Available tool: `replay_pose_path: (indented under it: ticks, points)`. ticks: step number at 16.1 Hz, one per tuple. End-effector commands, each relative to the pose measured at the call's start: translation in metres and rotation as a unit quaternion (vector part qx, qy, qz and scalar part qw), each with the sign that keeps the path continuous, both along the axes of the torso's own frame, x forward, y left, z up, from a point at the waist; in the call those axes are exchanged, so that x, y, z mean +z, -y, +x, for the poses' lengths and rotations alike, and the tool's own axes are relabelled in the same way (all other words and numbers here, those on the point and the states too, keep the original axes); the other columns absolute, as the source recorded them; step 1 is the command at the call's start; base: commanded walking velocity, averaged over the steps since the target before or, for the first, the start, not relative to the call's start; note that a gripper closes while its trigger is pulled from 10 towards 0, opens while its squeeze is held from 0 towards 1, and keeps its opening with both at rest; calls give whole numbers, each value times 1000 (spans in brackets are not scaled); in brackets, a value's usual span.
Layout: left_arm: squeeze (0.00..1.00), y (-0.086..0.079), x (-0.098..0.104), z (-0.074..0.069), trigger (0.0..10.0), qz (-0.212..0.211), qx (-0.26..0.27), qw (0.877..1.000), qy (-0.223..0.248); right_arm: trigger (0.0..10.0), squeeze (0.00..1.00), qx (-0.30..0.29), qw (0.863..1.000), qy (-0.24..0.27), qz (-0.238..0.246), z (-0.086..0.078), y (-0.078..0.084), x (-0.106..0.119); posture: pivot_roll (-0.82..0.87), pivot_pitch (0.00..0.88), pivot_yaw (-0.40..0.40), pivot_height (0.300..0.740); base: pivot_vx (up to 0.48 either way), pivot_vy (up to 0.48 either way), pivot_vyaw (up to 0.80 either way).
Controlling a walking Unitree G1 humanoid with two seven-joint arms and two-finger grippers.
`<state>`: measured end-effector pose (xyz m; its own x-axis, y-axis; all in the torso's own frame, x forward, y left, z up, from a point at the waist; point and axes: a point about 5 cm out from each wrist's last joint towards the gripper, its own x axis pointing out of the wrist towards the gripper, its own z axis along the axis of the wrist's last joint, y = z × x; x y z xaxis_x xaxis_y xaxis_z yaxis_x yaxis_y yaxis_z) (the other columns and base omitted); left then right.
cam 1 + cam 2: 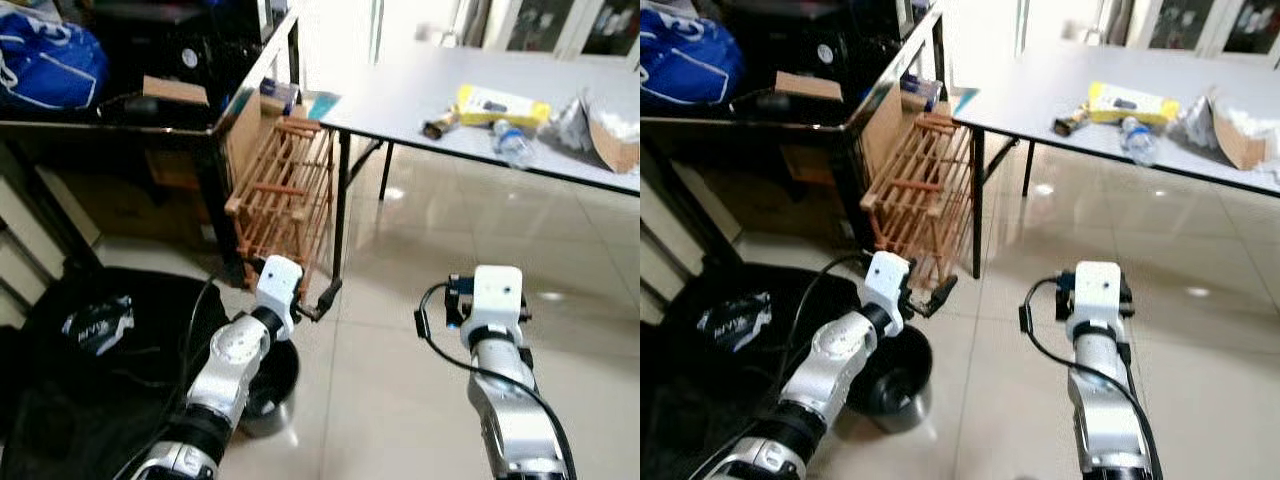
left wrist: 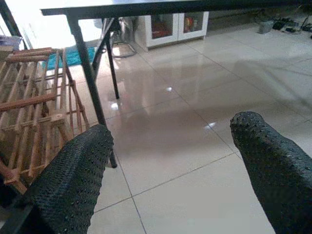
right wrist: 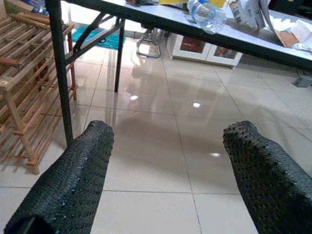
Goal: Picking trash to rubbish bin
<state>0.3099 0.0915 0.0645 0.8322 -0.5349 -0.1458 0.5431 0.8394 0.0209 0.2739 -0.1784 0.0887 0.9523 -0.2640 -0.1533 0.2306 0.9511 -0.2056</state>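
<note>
Trash lies on the grey table point(image 1: 400, 100) ahead: a yellow packet point(image 1: 500, 105), a clear plastic bottle point(image 1: 512, 143), a small brown scrap point(image 1: 438, 125) and torn cardboard point(image 1: 612, 145). A black round bin point(image 1: 268, 385) stands on the floor under my left forearm. My left gripper point(image 1: 323, 299) is held low beside the table's near leg, open and empty; its fingers point(image 2: 73, 180) frame bare floor tiles. My right gripper point(image 3: 165, 180) is also open and empty, pointing under the table, with the bottle point(image 3: 207, 12) at the table's edge above.
A wooden slatted rack point(image 1: 285, 190) leans between the table leg and a dark desk point(image 1: 150, 125) carrying a blue bag point(image 1: 45, 65) and a cardboard box point(image 1: 175, 92). A black bag point(image 1: 90, 340) lies on the floor at my left. Glossy tiles stretch under and right of the table.
</note>
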Motion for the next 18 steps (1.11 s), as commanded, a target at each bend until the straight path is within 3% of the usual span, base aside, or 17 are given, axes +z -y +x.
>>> replay_pose_path:
  ticks: [1, 18]
  points:
    - [0, 7, 3, 1, 10000, 2, -10, 1000, 7, 10000, 0, -7, 1000, -2, 3, 0, 5, 0, -126, 48, 49, 740, 0, -431, 0]
    - [0, 8, 7, 9, 10000, -1, -1, 1000, 15, 10000, 0, 7, 1000, 13, -5, 10, 1, 7, -123, 21, 40, 740, 0, -429, 0]
